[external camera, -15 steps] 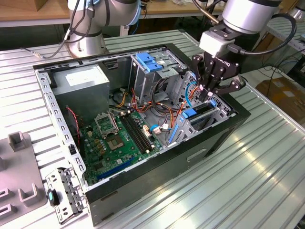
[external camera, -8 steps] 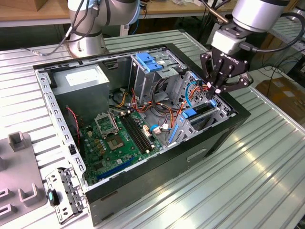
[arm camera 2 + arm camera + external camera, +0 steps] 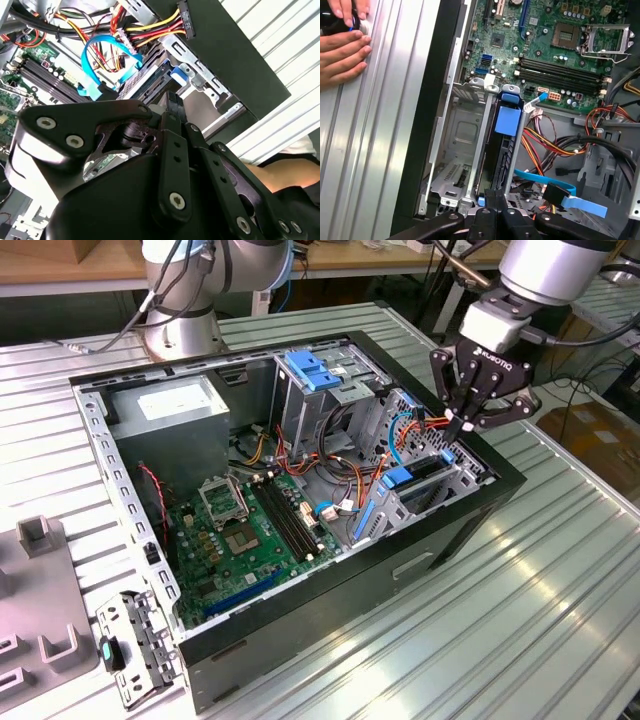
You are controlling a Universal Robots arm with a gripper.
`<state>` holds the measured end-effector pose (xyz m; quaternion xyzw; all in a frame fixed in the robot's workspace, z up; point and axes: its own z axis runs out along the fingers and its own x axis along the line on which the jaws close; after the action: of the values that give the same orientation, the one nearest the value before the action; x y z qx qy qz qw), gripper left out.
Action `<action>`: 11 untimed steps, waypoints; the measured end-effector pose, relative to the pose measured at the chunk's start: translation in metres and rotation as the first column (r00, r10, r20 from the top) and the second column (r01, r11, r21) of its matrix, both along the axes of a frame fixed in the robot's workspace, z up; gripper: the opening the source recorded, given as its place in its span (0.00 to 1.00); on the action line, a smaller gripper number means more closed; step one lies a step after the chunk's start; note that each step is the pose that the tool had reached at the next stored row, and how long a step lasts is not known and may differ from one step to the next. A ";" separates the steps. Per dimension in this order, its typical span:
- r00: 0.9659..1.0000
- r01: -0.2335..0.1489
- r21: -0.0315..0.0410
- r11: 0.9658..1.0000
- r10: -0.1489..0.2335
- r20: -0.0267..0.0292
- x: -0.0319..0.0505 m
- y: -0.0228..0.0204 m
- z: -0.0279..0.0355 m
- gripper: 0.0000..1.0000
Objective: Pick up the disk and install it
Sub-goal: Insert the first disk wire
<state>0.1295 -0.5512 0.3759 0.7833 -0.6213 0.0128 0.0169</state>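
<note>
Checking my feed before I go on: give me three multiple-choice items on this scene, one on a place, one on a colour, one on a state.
1. Where is the disk?
A outside, lying flat; B standing on edge in the drive cage; C held up in the air.
2. What colour is the tab on the disk's end?
A red; B green; C blue.
3. How is the computer case?
A lying flat, shut; B lying on its side, open; C upright, shut.

1 B: it sits in the cage, the gripper right by it.
2 C: the tab is blue.
3 B: the motherboard lies exposed.
</note>
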 end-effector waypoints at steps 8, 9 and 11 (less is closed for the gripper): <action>0.990 -0.143 0.000 0.990 0.143 -0.001 0.0001 0.0000 0.0030 0.11; 0.988 -0.156 0.000 0.988 0.156 -0.001 0.0001 0.0000 0.0039 0.11; 0.982 -0.191 0.001 0.982 0.191 -0.004 0.0003 0.0001 0.0091 0.11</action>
<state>0.1298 -0.5511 0.3850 0.8393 -0.5433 0.0128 0.0167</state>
